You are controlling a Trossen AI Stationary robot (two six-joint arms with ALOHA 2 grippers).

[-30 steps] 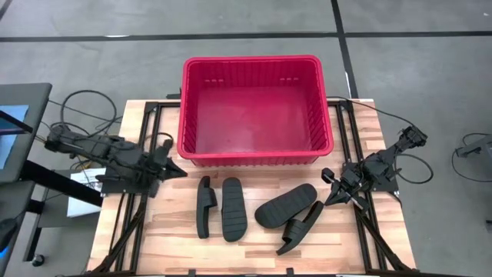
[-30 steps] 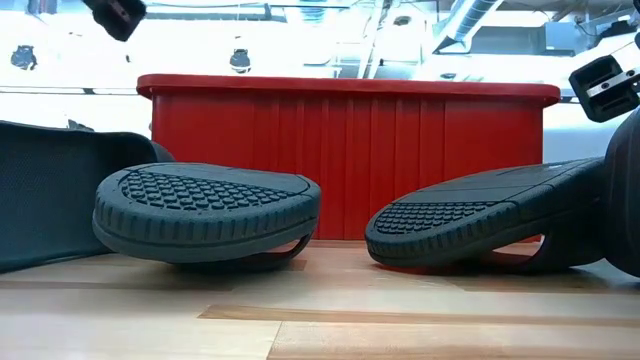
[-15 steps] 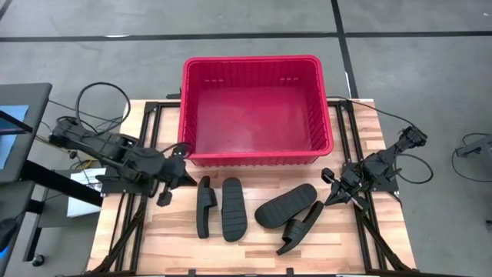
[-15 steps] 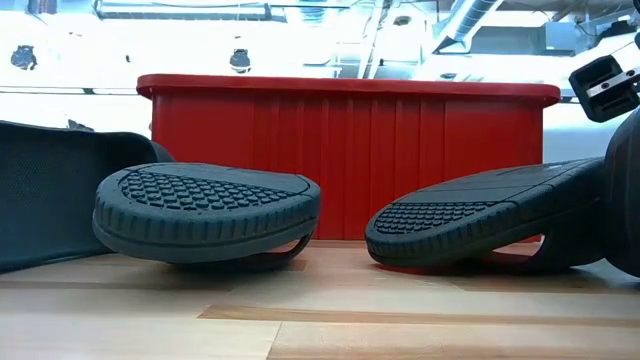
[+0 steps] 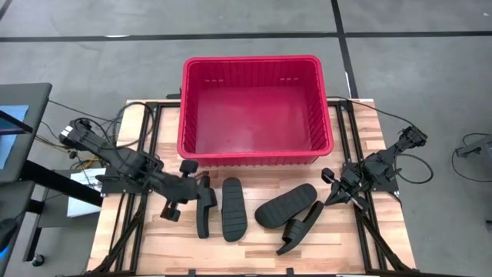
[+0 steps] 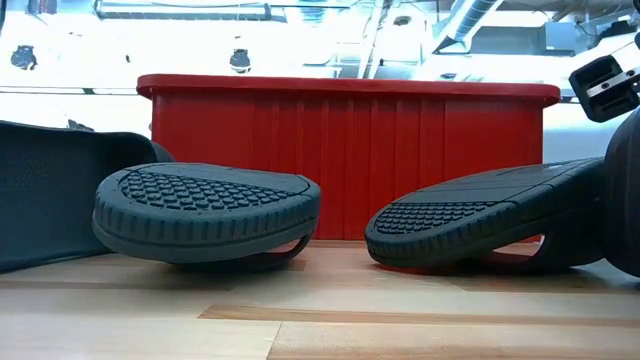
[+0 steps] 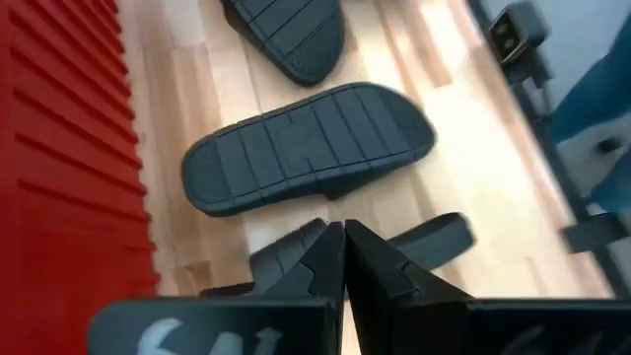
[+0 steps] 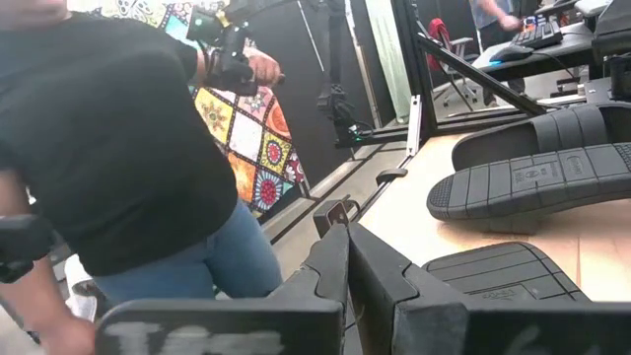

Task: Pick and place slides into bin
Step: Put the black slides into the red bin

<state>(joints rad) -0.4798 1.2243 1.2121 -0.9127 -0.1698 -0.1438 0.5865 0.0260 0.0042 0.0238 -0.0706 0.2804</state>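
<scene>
Four black slides lie on the wooden table in front of the red bin (image 5: 251,108). The leftmost slide (image 5: 203,206) stands on its edge. Beside it a second slide (image 5: 233,209) lies sole up, and two more slides (image 5: 286,204) (image 5: 301,228) lie toward the right. My left gripper (image 5: 195,187) is shut and hangs tipped downward just over the far end of the leftmost slide (image 7: 434,237), touching nothing. My right gripper (image 5: 332,196) is shut and waits level at the table's right side, clear of the slides (image 8: 532,182).
The bin's near wall (image 6: 350,160) rises right behind the slides (image 6: 205,210). Black frame rails (image 5: 146,154) run along both sides of the table. A person in a black shirt (image 8: 108,138) stands at the table's near side. Bare wood (image 5: 154,238) lies near the front left.
My left gripper has swung from near the bin's near left corner toward the near edge and a little toward the right, ending over the leftmost slide. It has tipped further downward and stayed shut. The slides have not moved.
</scene>
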